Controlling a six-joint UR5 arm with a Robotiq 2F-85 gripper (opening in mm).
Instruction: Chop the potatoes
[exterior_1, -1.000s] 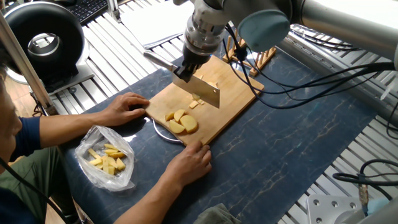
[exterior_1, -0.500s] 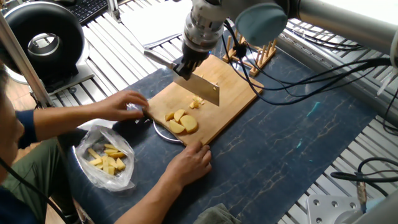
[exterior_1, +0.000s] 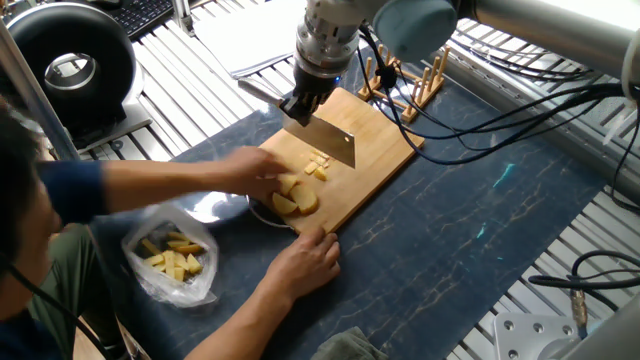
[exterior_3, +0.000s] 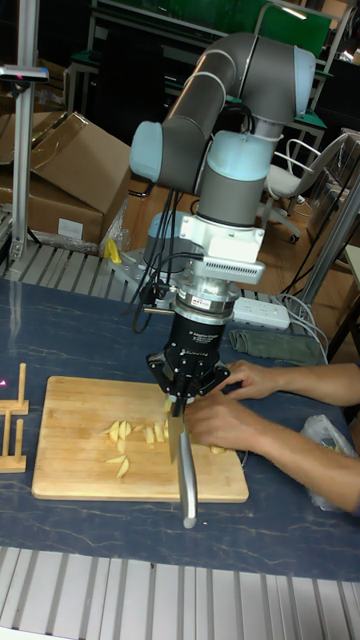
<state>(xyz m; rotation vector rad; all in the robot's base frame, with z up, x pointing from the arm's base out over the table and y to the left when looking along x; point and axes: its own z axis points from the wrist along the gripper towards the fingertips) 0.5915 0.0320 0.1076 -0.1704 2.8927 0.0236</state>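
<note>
Fixed view is showing, from the left, a plastic bag (exterior_1: 172, 262) of yellow pieces lying on the counter (exterior_1: 470, 240), then a person's hand (exterior_1: 262, 172) reaching onto the cutting board (exterior_1: 375, 160) among the potatoes (exterior_1: 294, 196). Further right, the end effector (exterior_1: 300, 108) is pinching a cleaver (exterior_1: 328, 141), its blade hanging just above small cut pieces. Chopping well probably means waiting until that hand is clear, then coming straight down.

Potatoes (exterior_1: 296, 199) lie on a cutting board (exterior_1: 375, 160) on the desk (exterior_1: 470, 240), a knife (exterior_1: 328, 141) above them and a bag (exterior_1: 170, 255) beside the board.
</note>
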